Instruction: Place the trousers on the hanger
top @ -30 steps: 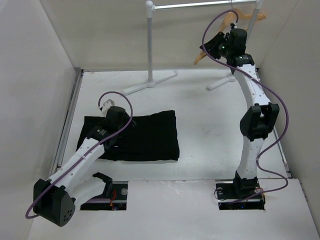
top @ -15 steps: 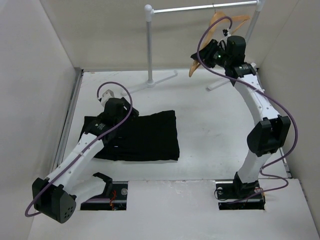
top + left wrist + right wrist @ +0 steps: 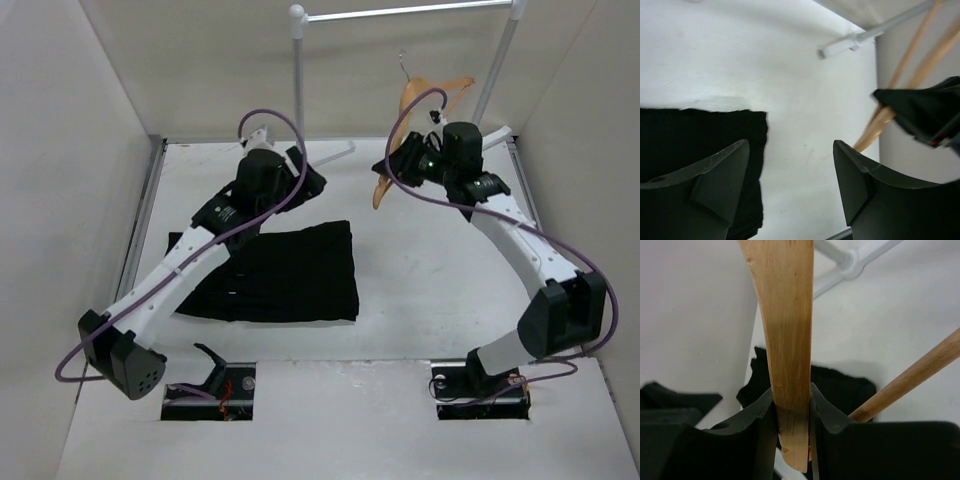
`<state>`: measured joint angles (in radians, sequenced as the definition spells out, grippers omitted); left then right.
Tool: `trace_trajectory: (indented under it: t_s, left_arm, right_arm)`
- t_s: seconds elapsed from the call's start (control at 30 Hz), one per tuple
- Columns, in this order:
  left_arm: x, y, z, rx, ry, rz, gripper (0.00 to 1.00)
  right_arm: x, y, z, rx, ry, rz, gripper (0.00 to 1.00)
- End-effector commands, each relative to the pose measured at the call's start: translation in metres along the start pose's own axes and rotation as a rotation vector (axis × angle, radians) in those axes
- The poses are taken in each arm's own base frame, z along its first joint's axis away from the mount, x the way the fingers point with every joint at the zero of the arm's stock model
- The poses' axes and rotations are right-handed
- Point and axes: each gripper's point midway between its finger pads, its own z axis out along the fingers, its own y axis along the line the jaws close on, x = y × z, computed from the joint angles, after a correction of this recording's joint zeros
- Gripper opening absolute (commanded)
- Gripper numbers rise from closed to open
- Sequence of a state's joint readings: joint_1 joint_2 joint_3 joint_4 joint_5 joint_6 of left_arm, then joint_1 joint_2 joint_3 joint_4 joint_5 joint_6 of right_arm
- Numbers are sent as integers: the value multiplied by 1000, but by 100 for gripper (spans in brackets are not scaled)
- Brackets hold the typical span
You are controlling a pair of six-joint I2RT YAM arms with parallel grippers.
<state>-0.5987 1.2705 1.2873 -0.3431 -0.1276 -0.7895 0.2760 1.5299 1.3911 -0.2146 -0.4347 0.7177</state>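
Holding the hanger point(image 3: 381, 190) clear of the rail stand point(image 3: 400, 10), the right gripper point(image 3: 398, 168) is positioned over the far centre of the table point(image 3: 430, 280). In the right wrist view the jaws are seen clamped on the flat wooden shoulder of the hanger point(image 3: 787, 315), with the lower tip protruding just below the right gripper point(image 3: 791, 415).

The left gripper point(image 3: 303, 176) is spread wide, and nothing is held between its jaws in the left wrist view point(image 3: 790, 147).

The trousers point(image 3: 290, 270) are laid folded and flat on the table, untouched by either gripper. In the top view their long axis runs from 9 o'clock to 3 o'clock. From the left gripper the trousers lie at 6 o'clock, close below; from the hanger they lie at about 8 o'clock, apart. The left arm is judged the nearer one for a fabric pick-up. The long axis of the hanger runs from 1 o'clock down to 7 o'clock, with the low tip directed toward the trousers point(image 3: 700, 135).

Compared with one second ago, the hanger is found lower and nearer the table centre, away from the rail. The left gripper is shifted from above the 12 o'clock part of the trousers to beyond their 12 o'clock edge, facing the hanger at 3 o'clock. The trousers are unchanged.
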Motion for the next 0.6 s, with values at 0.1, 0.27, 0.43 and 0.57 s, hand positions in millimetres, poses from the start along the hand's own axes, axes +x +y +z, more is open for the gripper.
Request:
trace_trajectory:
  t_s: [0.1, 0.27, 0.43, 0.57]
  left_arm:
    - [2, -94, -1, 221, 3, 139, 67]
    - [28, -118, 16, 240, 32, 209, 68]
    - [55, -131, 29, 263, 66, 231, 69]
    - [82, -126, 47, 234, 113, 252, 68]
  right_arm:
    - [52, 29, -34, -101, 6, -101, 22]
    - [118, 12, -47, -81, 107, -80, 22]
    - [163, 2, -59, -73, 175, -51, 22]
    - [183, 3, -64, -88, 205, -26, 22]
